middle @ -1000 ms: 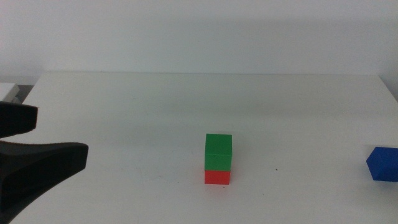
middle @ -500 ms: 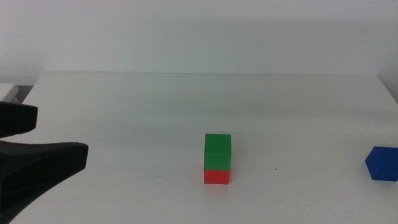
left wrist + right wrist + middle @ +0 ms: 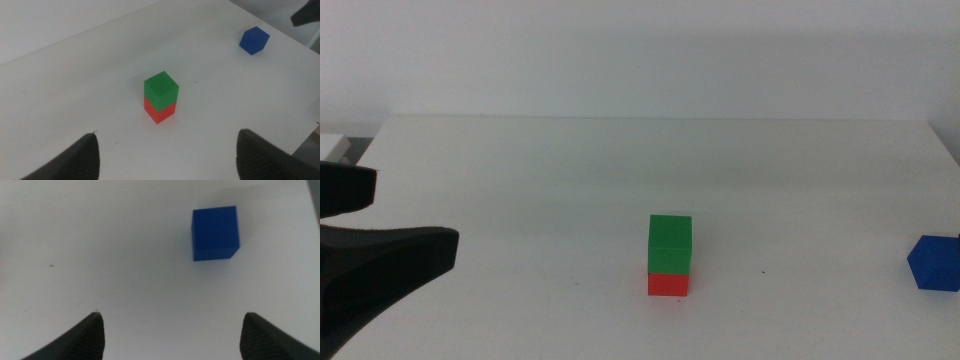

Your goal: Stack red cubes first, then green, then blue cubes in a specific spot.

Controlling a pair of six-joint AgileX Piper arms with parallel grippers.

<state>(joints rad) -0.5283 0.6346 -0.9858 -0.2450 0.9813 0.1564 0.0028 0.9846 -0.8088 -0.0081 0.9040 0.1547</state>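
Note:
The green cube [image 3: 670, 243] sits squarely on the red cube [image 3: 668, 284] near the middle of the white table [image 3: 520, 160]. The stack also shows in the left wrist view, green cube [image 3: 161, 89] on red cube [image 3: 159, 113]. The blue cube [image 3: 934, 263] lies alone at the table's right edge. My left gripper [image 3: 390, 215] is open and empty at the far left, well away from the stack; its jaws frame the stack in its wrist view [image 3: 169, 134]. My right gripper [image 3: 172, 315] is open and empty, hovering above the table with the blue cube [image 3: 215, 233] just ahead of it.
A small dark speck [image 3: 764, 271] marks the table to the right of the stack. The blue cube [image 3: 254, 40] lies close to the table's right edge [image 3: 948, 150]. A dark part of the right arm [image 3: 306, 12] shows beyond it in the left wrist view.

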